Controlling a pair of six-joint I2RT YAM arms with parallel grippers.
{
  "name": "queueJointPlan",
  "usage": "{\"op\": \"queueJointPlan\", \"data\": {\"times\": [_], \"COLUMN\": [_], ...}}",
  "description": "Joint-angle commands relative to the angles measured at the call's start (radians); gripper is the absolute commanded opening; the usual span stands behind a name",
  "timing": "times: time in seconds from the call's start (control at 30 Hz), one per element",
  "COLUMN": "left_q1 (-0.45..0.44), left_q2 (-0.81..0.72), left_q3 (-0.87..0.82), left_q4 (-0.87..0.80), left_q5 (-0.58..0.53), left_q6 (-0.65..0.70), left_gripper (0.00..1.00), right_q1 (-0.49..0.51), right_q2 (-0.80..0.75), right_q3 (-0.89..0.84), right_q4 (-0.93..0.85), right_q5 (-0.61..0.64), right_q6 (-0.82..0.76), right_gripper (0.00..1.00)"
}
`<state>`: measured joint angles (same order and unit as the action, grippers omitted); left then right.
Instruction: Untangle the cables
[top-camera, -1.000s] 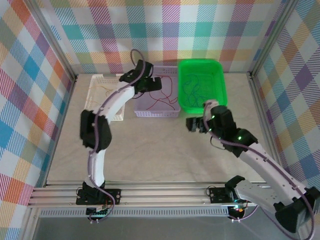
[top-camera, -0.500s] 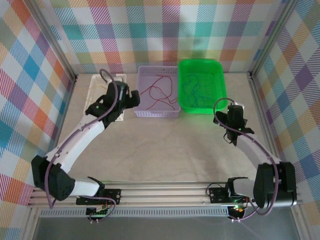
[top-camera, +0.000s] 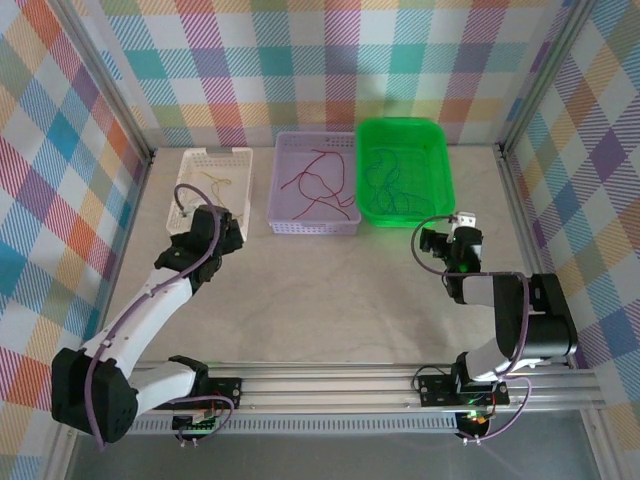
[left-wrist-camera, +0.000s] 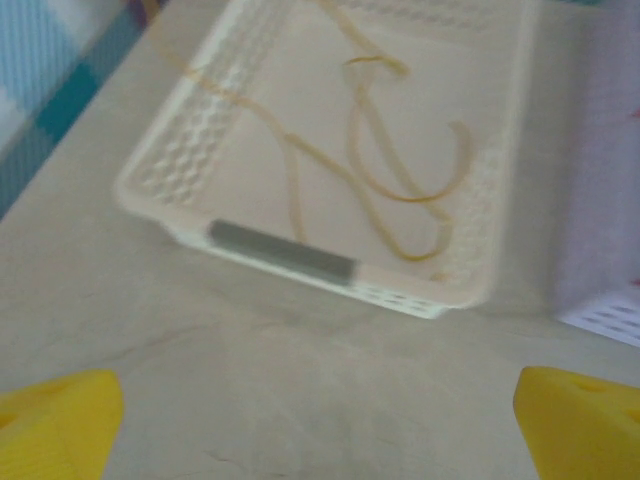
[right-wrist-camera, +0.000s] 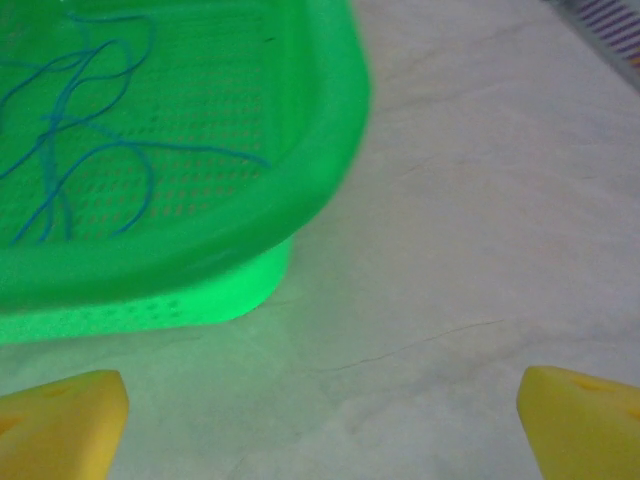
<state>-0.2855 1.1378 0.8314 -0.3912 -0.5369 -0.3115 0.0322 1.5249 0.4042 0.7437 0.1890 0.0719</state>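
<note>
Left gripper (top-camera: 226, 234), fingers spread wide and empty, has backed off from half a second ago and now sits near-left of the purple basket (top-camera: 312, 228). Right gripper (top-camera: 441, 241), also spread and empty, has pulled in to its near-right. The cables lie sorted in thin loose curls:
- red cable (top-camera: 318, 185) inside the purple basket
- yellow-orange cable (left-wrist-camera: 395, 195) in the white basket (left-wrist-camera: 200, 140) on its left
- blue cable (right-wrist-camera: 150, 147) in the green basket (right-wrist-camera: 300, 170) on its right

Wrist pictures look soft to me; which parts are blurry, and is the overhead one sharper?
Left wrist: the white basket and its yellow-orange cable are blurred throughout. Right wrist: the green basket glows and tints the table beside it; blue cables are readable. Top external: evenly lit, sharper.
</note>
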Motion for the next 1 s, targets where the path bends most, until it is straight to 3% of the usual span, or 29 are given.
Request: {"op": "queueJointPlan", "data": {"times": [0.0, 0.13, 0.27, 0.6, 0.73, 0.8, 0.97], "left_q1": [0.044, 0.103, 0.127, 0.159, 0.178, 0.204, 0.204], "left_q2": [0.045, 0.131, 0.2, 0.383, 0.396, 0.441, 0.432], "left_q3": [-0.043, -0.125, -0.248, -0.394, -0.375, -0.415, -0.414], "left_q4": [0.124, 0.351, 0.64, 1.141, 1.109, 1.23, 1.211], "left_q5": [-0.117, -0.131, -0.048, 0.173, 0.272, 0.39, 0.387], "left_q6": [-0.012, 0.038, 0.146, 0.301, 0.311, 0.334, 0.334], "left_gripper": [1.0, 1.0, 1.0, 1.0, 1.0, 1.0, 1.0], "right_q1": [-0.001, 0.0, 0.001, 0.001, 0.0, 0.001, 0.001], "right_q2": [0.013, 0.006, 0.005, 0.007, 0.007, 0.007, 0.007], "right_q3": [-0.022, -0.023, -0.022, -0.022, -0.022, -0.021, -0.021], "right_q4": [0.157, 0.139, 0.137, 0.138, 0.138, 0.138, 0.137], "right_q5": [-0.07, -0.031, -0.029, -0.029, -0.029, -0.029, -0.029], "right_q6": [-0.046, -0.026, -0.025, -0.026, -0.025, -0.025, -0.026], "right_gripper": [1.0, 1.0, 1.0, 1.0, 1.0, 1.0, 1.0]}}
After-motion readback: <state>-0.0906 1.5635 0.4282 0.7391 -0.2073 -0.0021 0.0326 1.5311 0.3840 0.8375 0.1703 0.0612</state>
